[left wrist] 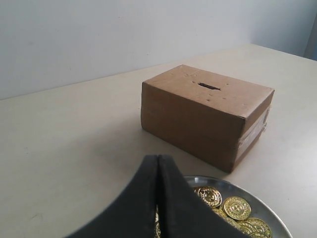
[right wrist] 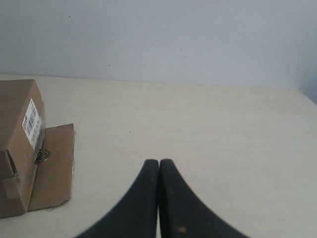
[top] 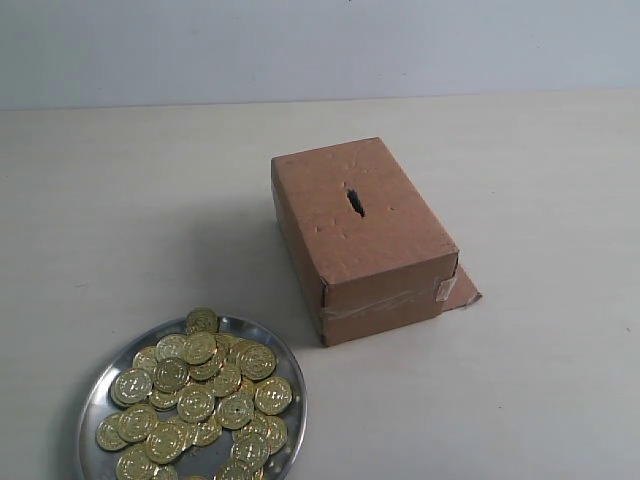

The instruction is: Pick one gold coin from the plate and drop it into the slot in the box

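Note:
A round shiny silver plate (top: 100, 385) sits at the front left, heaped with several gold coins (top: 196, 402). The brown cardboard box (top: 375, 240) stands in the middle, with a dark ragged slot (top: 355, 201) cut in its top. No gripper shows in the exterior view. In the left wrist view my left gripper (left wrist: 157, 158) is shut with nothing between its black fingers; it hangs over the near part of the plate (left wrist: 270, 210), with coins (left wrist: 237, 207) beside it and the box (left wrist: 198, 119) and slot (left wrist: 209, 86) beyond. My right gripper (right wrist: 158, 162) is shut and empty over bare table, to one side of the box (right wrist: 17, 139).
A loose cardboard flap (top: 465, 289) lies flat on the table at the box's taped end, also visible as the flap (right wrist: 54, 168) in the right wrist view. A barcode label (right wrist: 31, 122) is on the box's right side. A pale wall (top: 320, 45) stands behind the beige table.

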You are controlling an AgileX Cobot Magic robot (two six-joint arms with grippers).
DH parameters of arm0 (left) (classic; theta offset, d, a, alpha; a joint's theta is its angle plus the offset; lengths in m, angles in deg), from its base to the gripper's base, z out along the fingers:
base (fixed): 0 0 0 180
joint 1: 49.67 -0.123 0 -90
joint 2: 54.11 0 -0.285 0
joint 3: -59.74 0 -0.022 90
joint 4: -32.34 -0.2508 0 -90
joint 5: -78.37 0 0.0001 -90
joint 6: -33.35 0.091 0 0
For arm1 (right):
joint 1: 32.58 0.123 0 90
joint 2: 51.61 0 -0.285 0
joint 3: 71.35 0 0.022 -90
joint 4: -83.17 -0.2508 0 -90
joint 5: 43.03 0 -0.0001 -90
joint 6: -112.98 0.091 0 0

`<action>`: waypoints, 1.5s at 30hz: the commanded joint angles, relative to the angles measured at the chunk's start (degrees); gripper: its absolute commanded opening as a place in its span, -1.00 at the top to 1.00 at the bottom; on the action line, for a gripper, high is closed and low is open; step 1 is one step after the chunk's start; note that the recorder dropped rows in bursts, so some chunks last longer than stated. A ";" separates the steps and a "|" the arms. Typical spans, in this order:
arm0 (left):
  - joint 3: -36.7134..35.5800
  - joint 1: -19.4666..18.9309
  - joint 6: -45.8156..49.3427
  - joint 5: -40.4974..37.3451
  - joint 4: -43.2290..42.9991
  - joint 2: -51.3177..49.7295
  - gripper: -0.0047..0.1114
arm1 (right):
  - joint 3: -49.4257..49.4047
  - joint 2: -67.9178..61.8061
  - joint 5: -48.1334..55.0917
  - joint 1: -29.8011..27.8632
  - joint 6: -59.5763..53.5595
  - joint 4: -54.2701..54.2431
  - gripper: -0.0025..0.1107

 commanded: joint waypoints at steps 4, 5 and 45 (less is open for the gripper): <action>-0.14 0.23 0.11 0.17 -0.20 0.06 0.92 | -0.30 0.29 -0.17 -0.34 2.00 -0.02 0.96; -0.14 0.23 0.11 0.17 -0.20 0.06 0.92 | -0.30 0.29 -0.17 -0.34 2.13 -0.02 0.96; -0.14 -13.30 -0.47 0.17 1.77 4.85 0.92 | -0.30 0.29 -0.45 -0.34 2.25 -0.02 0.96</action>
